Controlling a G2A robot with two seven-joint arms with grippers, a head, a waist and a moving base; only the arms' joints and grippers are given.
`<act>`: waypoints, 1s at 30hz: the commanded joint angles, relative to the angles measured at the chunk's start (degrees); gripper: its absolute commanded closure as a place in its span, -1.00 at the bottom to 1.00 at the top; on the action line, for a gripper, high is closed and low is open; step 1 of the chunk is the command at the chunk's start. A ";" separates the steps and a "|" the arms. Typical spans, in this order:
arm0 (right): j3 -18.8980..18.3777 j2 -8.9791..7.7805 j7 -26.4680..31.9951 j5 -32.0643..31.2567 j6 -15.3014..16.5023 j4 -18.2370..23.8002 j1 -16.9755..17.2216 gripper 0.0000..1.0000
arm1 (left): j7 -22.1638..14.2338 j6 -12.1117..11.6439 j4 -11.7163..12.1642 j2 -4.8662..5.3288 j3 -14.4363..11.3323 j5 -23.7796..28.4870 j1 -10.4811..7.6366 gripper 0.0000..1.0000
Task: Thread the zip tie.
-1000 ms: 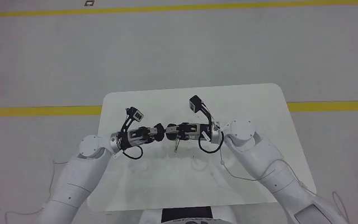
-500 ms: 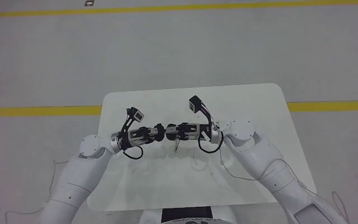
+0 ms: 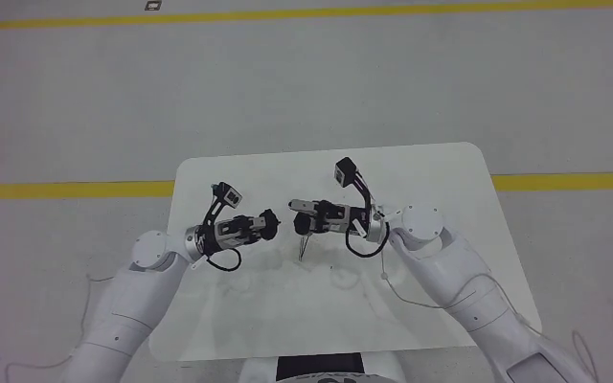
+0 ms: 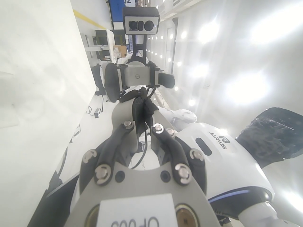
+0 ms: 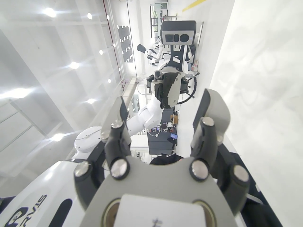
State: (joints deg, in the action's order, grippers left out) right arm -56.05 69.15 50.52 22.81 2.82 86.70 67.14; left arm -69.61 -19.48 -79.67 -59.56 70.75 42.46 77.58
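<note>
Grippers have separated: right gripper (image 5: pixel 163 112) open, left gripper (image 4: pixel 143 112) closed; threading appears incomplete, so next re-grasp the zip tie (image 3: pixel 304 249) below.

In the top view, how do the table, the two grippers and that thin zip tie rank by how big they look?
1. Table, by far largest.
2. Left gripper and right gripper: about alike, so unranked.
3. Zip tie, a thin sliver, smallest.
</note>
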 commanded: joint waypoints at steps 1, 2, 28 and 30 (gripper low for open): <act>-0.41 -0.04 -1.20 -0.05 0.66 0.24 0.52 -1.00 | -0.06 0.00 0.11 -0.01 0.16 -0.07 0.06 1.00; -0.55 -0.04 -1.65 0.01 0.95 0.29 0.76 -1.00 | -0.06 0.00 0.15 -0.02 0.21 -0.06 0.10 1.00; -0.60 -0.05 -1.80 -0.01 1.11 0.35 0.92 -1.00 | -8.87 0.00 2.56 -0.68 8.76 -2.35 0.11 1.00; -0.60 -0.05 -1.80 -0.01 1.11 0.35 0.92 -1.00 | -10.03 0.00 2.34 -1.04 10.70 -4.09 0.36 1.00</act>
State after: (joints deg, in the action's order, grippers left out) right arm -56.65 69.10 48.72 22.79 3.94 87.04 68.06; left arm -79.17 -19.48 -77.14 -60.41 80.36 39.45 77.81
